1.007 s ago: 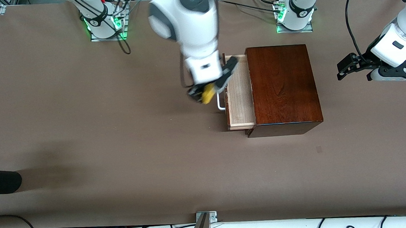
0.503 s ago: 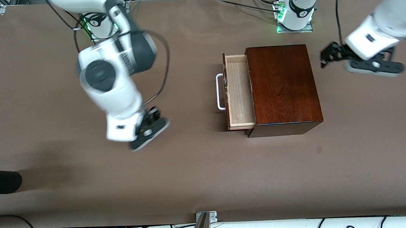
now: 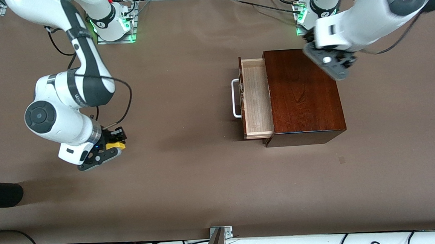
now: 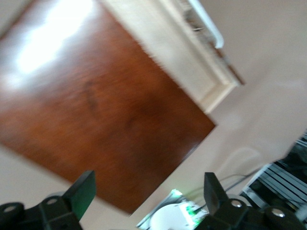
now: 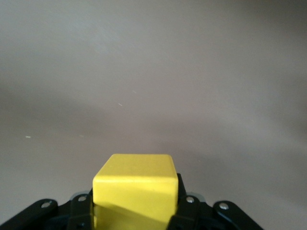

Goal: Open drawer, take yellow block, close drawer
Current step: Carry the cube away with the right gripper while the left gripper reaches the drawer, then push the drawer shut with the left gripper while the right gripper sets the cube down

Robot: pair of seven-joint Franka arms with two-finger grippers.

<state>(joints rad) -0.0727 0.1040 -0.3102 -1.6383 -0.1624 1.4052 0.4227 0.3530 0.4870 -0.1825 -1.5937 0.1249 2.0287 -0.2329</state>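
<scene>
Right gripper (image 3: 113, 142): clamped on the block (image 3: 114, 145); high over bare table toward the right arm's end, well apart from the box.
Right gripper, wrist view (image 5: 133, 211): block (image 5: 134, 189) sits between the black fingers (image 5: 79, 211), one flat face up; only table surface ahead of it.
Block: yellow cube, out of the drawer, held by the right gripper above the table (image 3: 191, 184).
Left gripper (image 4: 148, 191): fingers spread wide, nothing between them; over the top of the box, at its corner nearest the left arm's base.
Left gripper, front view (image 3: 331, 62): fingers hidden under the wrist body; the wrist hangs above the box edge.
Box (image 3: 302, 94): dark reddish-brown, polished, standing on the table between the two bases' lines, closer to the left arm's base.
Drawer (image 3: 255, 97): pulled partly out of the box toward the right arm's end; pale wood floor exposed, no contents visible in the open part.
Handle (image 3: 234, 98): white U-shaped bar on the drawer front, untouched by either gripper.
Left wrist view: box top (image 4: 96, 110), open drawer (image 4: 182, 57) and handle (image 4: 206, 24) all visible below the open fingers.
</scene>
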